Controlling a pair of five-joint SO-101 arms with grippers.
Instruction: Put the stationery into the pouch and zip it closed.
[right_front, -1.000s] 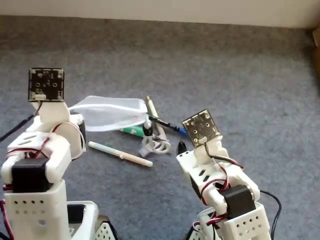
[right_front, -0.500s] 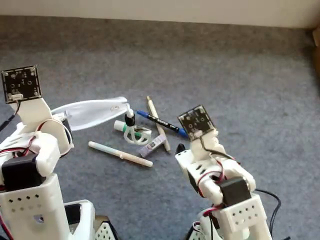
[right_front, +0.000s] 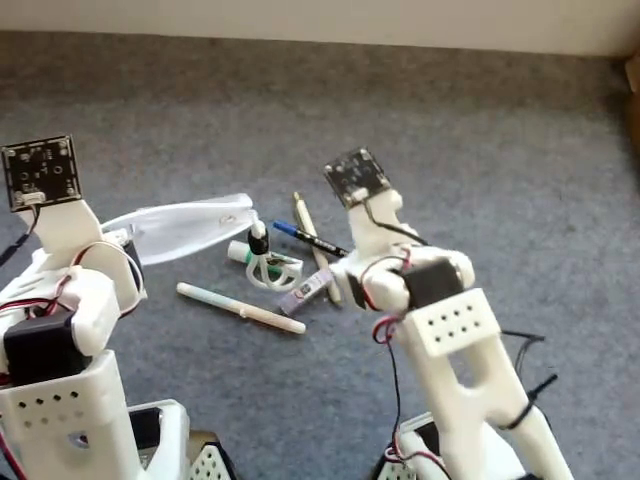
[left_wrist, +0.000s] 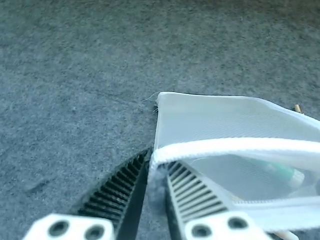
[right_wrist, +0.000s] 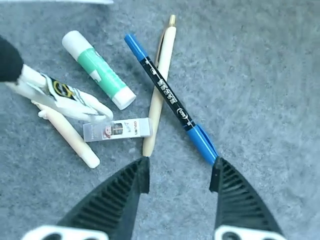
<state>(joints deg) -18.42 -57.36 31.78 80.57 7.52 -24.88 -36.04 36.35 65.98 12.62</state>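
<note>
Over blue pen (right_wrist: 170, 102) — R pincer (right_wrist: 180, 162), spread

The left arm (right_front: 62, 330) is standing folded at the near edge, wrist leaning forward, and the left end effector (left_wrist: 152, 161) is pinching the rim of the pouch (left_wrist: 225, 120) between jaws drawn almost together. The right arm (right_front: 440, 325) is stretching forward over the surface, its wrist tipping downward, and the right end effector (right_wrist: 180, 172) is hovering with its fingers spread wide apart, holding nothing at all.
</note>
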